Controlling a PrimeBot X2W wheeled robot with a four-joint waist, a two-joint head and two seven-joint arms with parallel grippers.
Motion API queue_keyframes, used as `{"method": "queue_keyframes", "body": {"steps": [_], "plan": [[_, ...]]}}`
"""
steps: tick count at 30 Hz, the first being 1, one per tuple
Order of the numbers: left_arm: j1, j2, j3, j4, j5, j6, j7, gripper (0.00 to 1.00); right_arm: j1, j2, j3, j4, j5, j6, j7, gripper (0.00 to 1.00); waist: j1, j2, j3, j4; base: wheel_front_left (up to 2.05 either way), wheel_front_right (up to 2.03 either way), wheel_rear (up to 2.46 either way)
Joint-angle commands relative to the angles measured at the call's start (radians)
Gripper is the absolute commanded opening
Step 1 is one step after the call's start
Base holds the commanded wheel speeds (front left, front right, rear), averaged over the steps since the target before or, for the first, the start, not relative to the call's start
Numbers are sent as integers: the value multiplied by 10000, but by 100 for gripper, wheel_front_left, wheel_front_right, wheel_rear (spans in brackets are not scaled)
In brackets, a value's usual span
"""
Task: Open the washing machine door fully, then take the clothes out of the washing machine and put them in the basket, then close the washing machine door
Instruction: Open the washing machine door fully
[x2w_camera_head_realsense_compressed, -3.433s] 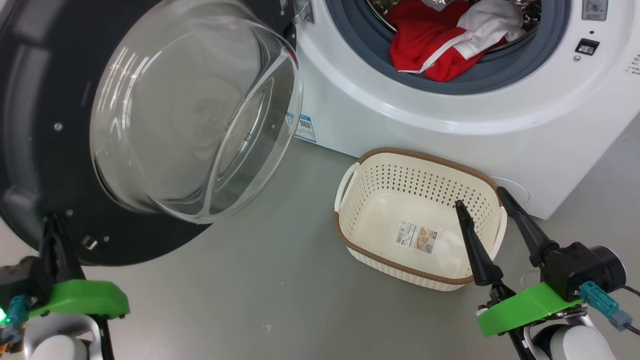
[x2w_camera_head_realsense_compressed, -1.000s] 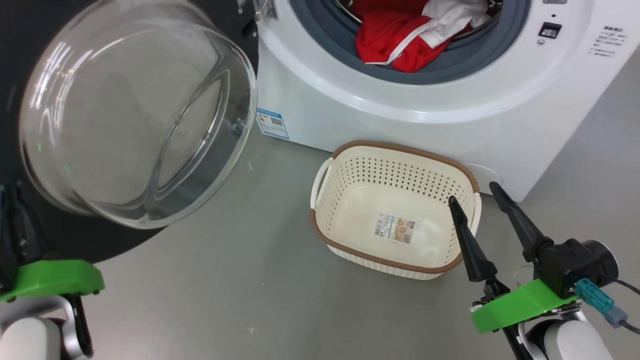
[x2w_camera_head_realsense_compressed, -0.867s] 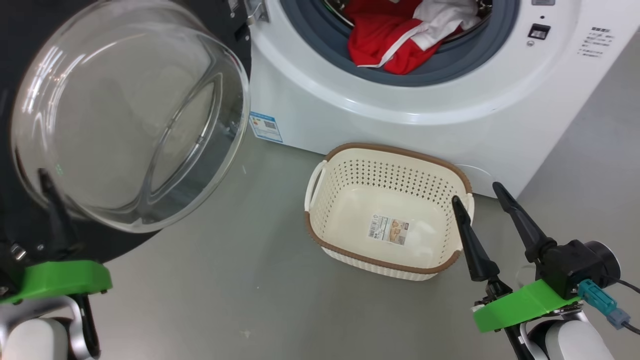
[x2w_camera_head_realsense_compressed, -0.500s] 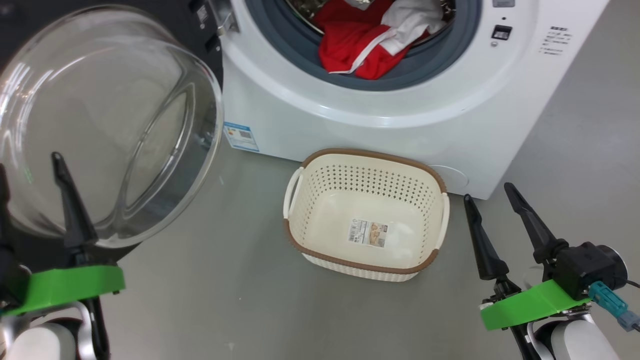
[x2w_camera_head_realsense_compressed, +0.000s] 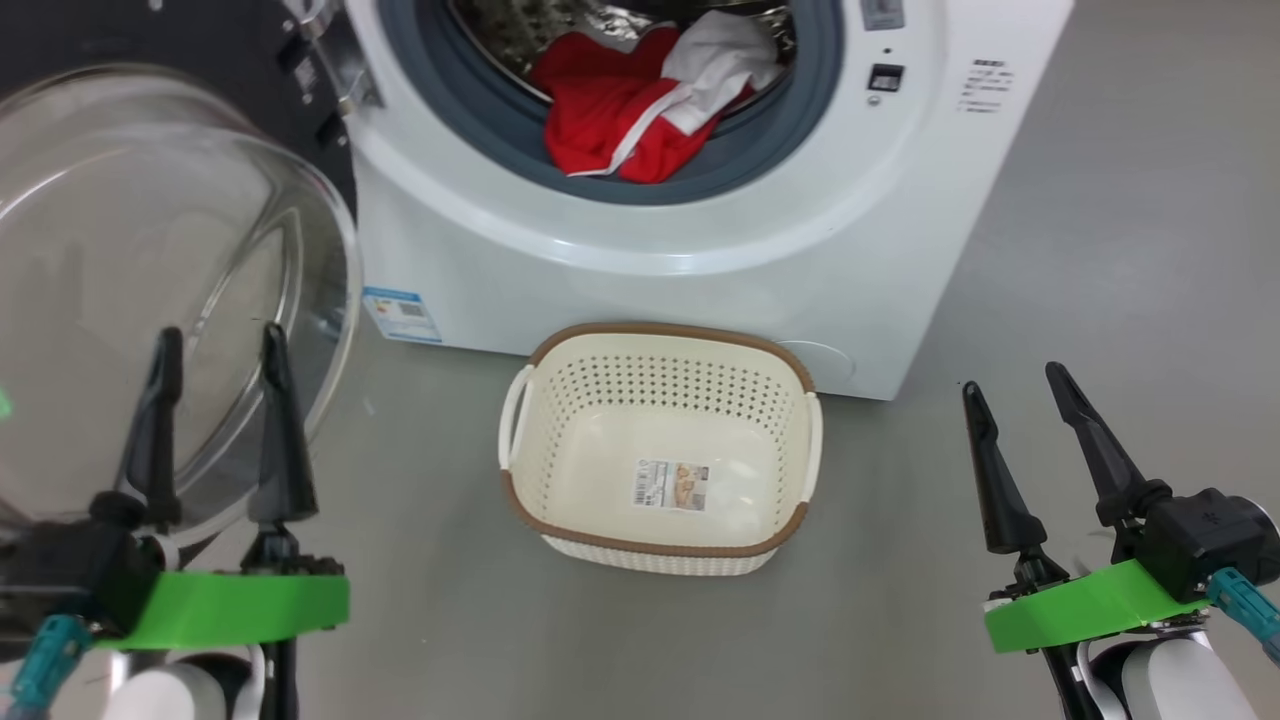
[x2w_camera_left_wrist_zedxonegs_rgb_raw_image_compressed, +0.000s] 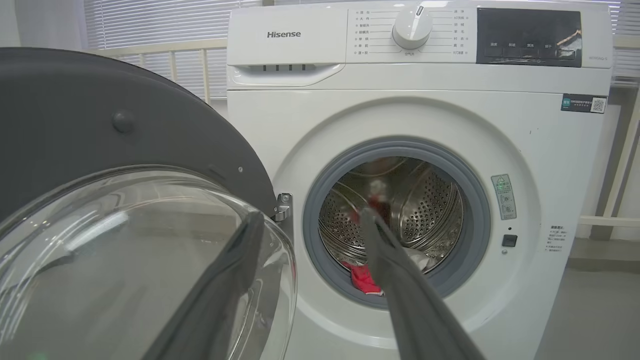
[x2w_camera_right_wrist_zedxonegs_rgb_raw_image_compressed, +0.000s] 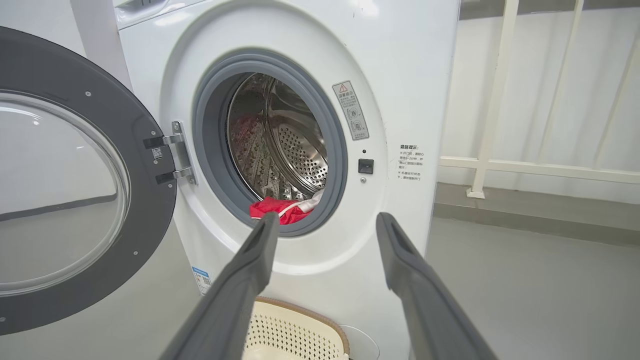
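**Both grippers parted and free; door swung wide, clothes in the drum**

Your left gripper (x2w_camera_head_realsense_compressed: 218, 338) sits at the lower left of the head view. Its two dark fingers point up the frame, spread apart with nothing between them, and they overlap the lower edge of the glass bowl of the washing machine door (x2w_camera_head_realsense_compressed: 170, 230). Whether they touch the glass you cannot tell. Your right gripper (x2w_camera_head_realsense_compressed: 1012, 380) sits at the lower right, likewise released, with its fingers tilted a little to the left over bare floor (x2w_camera_head_realsense_compressed: 1100, 250) and well apart from the basket (x2w_camera_head_realsense_compressed: 660, 330).

The door stands wide open at the left of the frame, hinged at the upper left of the washing machine (x2w_camera_head_realsense_compressed: 650, 240). The clothes (x2w_camera_head_realsense_compressed: 620, 120) lie in the mouth of the machine at top centre. The red fabric with its white panel spills over the grey rubber ring (x2w_camera_head_realsense_compressed: 480, 110), and the perforated drum (x2w_camera_left_wrist_zedxonegs_rgb_raw_image_compressed: 430, 200) lies behind them. The basket stands upright on the floor just in front of the machine, at the frame's centre, with a paper label (x2w_camera_head_realsense_compressed: 677, 484) on its bottom. A blue label sticker (x2w_camera_head_realsense_compressed: 402, 313) sits low on the machine's front.

The floor is smooth and grey. In your right wrist view a white railing (x2w_camera_right_wrist_zedxonegs_rgb_raw_image_compressed: 495, 95) runs along the right. In your left wrist view blinds (x2w_camera_left_wrist_zedxonegs_rgb_raw_image_compressed: 150, 20) show at the upper left.
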Motion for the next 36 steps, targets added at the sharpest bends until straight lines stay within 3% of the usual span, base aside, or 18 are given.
{"method": "queue_keyframes", "body": {"steps": [1,10,17,26,36], "plan": [[54,160,269,-100,-88,-78,-34,100,-205,20,206,-198,-30,63,-123,100,0,-1,-116,-362,0,0,0],[337,-43,92,736,-701,-603,-152,100,-9,20,89,-114,-30,63,-213,100,0,-1,-226,-1314,0,0,0],[517,108,-227,972,-382,-905,-288,100,22,20,3,-235,-91,63,-229,100,0,-1,-197,-1971,0,0,0],[919,-102,-118,1177,-235,-945,-380,100,308,20,35,-535,-302,63,-232,100,0,-1,-330,-2566,0,0,0],[1643,-386,164,1042,-177,-1096,-387,100,802,20,-145,-592,-451,63,-232,100,0,-1,-893,-2754,0,0,0]]}}
